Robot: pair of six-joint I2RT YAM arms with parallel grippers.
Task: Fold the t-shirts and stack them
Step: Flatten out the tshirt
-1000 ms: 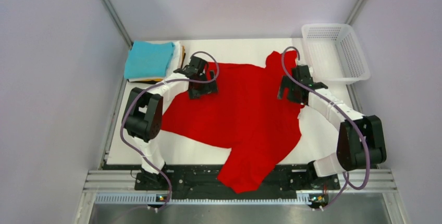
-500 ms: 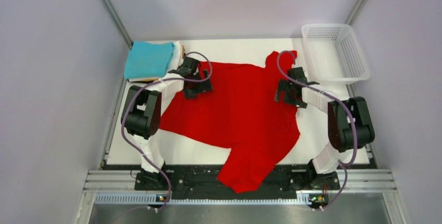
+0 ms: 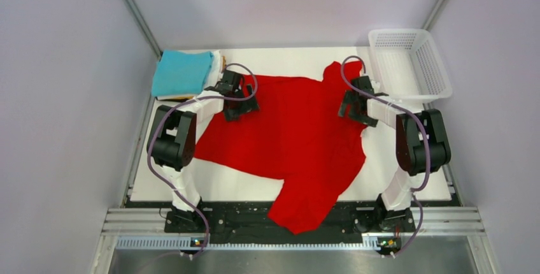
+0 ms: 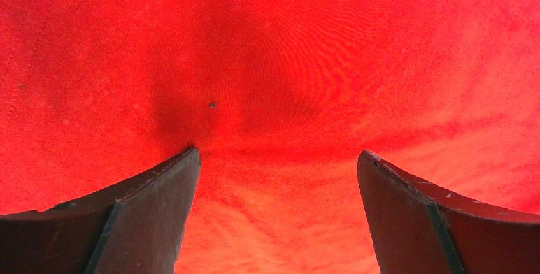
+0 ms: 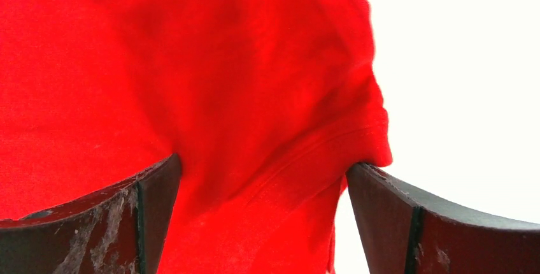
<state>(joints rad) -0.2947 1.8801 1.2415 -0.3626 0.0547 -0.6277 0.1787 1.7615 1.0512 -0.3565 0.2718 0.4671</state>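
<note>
"Red cotton spread over the worktop (image 3: 395, 172). How far along would the task be?" asked one.

"Partway," the other judged. "A folded pile topped by a teal shirt (image 3: 181, 73) sits at the far left corner, so some shirts look done. The red t-shirt (image 3: 293, 140) lies open and wrinkled, its lower end hanging over the near edge between the arm bases. No fold shows in it yet. It needs folding, then a lift onto the pile."

"And the fingers?"

"Both pairs stand wide apart, gripping nothing. The left fingers (image 4: 146, 204) are low over the shirt's far left part, near the pile, with plain cloth between the tips. The right fingers (image 5: 114, 216) straddle the far right edge, where a hemmed border runs between them and bare worktop begins just past the right tip. Whether the tips press the cloth, he could not tell. The white basket (image 3: 411, 64) stands off at the far right."
</note>
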